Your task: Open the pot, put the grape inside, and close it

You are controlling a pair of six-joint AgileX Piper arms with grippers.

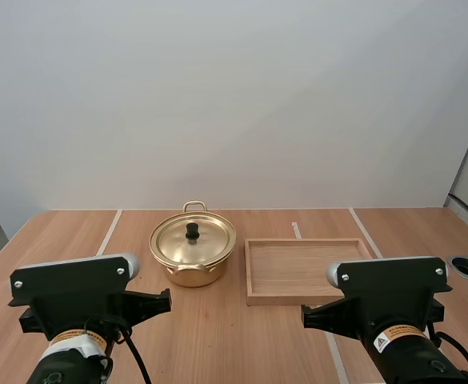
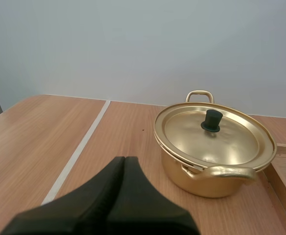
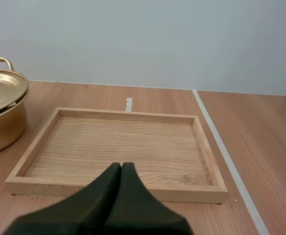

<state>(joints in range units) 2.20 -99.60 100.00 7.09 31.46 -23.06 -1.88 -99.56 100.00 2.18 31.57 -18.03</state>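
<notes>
Sitting on the table [image 1: 218, 336], the pot [image 1: 192, 258] has its lid [image 1: 194, 239] on, slightly askew, with the black knob [image 1: 192, 231] upright in the middle. The wooden tray [image 1: 306, 269] lies just beside the pot, on its right, and the tray floor is bare. No grape can be seen on the table or on the tray. This scene fits two stages: either the grape already lies inside the closed pot and the task is at its end, or the grape is somewhere outside the views and the pot waits with its lid on. What is inside the pot stays hidden under the lid, so I cannot decide between them.

Both arms stand back from the pot, near the table's front edge, and are held low and level, pointing forward. The left gripper [image 2: 124, 164] is in front of the pot and a little to its left, apart from it; its fingers are pressed together into one dark wedge and hold nothing. The right gripper [image 3: 121, 170] points over the near rim of the tray, to the right of the pot, with fingers also clenched together on nothing.
</notes>
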